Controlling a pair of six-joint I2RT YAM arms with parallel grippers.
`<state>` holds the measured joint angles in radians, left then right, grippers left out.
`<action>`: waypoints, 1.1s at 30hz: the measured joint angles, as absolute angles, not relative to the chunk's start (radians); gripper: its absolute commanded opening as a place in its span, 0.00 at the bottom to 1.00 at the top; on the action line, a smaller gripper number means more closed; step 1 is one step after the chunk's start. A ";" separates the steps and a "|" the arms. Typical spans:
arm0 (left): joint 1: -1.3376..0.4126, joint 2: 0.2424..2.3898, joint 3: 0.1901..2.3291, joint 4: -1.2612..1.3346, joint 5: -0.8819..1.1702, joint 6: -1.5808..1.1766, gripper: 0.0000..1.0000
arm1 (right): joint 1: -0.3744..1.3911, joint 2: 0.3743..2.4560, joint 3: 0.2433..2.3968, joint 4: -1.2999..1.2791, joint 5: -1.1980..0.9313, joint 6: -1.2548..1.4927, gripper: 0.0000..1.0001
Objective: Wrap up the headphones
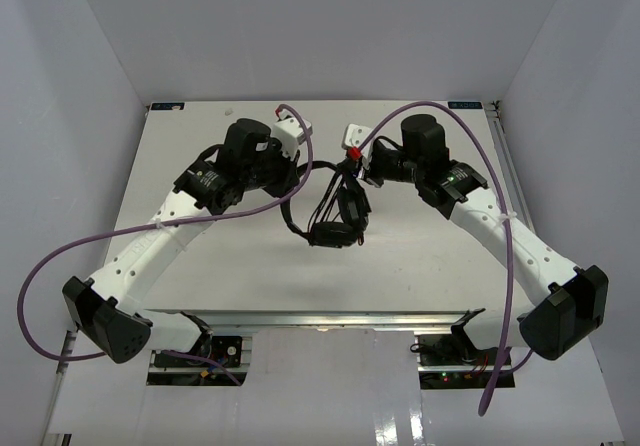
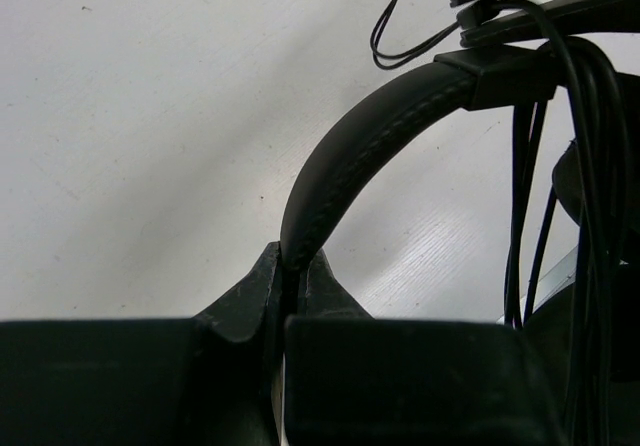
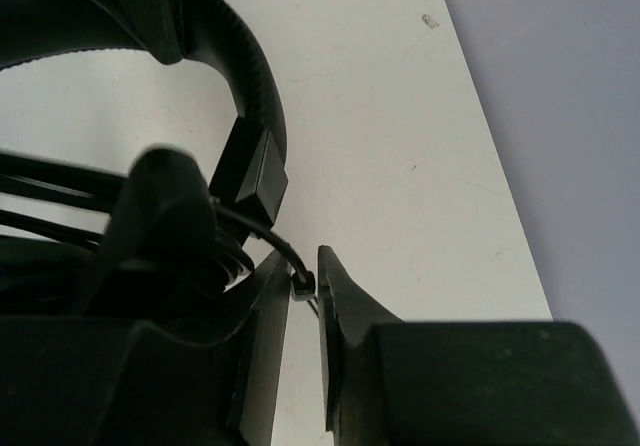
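The black headphones [image 1: 335, 228] hang above the middle of the table between my two grippers, earcups low and cord looped around them. My left gripper [image 1: 303, 171] [image 2: 290, 261] is shut on the padded headband [image 2: 360, 146], which arches up and to the right out of the fingertips. Strands of the thin cord [image 2: 520, 216] hang at the right of that view. My right gripper [image 1: 350, 166] [image 3: 304, 266] stands slightly open, and the cord's small end piece [image 3: 303, 284] sits in the narrow gap, against the left finger.
Purple robot cables [image 1: 300, 131] [image 1: 512, 256] arc over both arms. The table's right edge [image 3: 500, 216] runs well to the right of the right gripper, with the grey wall beyond it. White walls enclose the table on three sides.
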<state>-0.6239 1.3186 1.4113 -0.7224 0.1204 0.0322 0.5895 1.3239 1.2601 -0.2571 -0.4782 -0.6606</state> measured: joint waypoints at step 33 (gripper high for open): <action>-0.630 1.360 1.587 -0.726 0.184 -0.090 0.00 | 0.531 1.375 1.072 0.027 -0.714 -0.249 0.47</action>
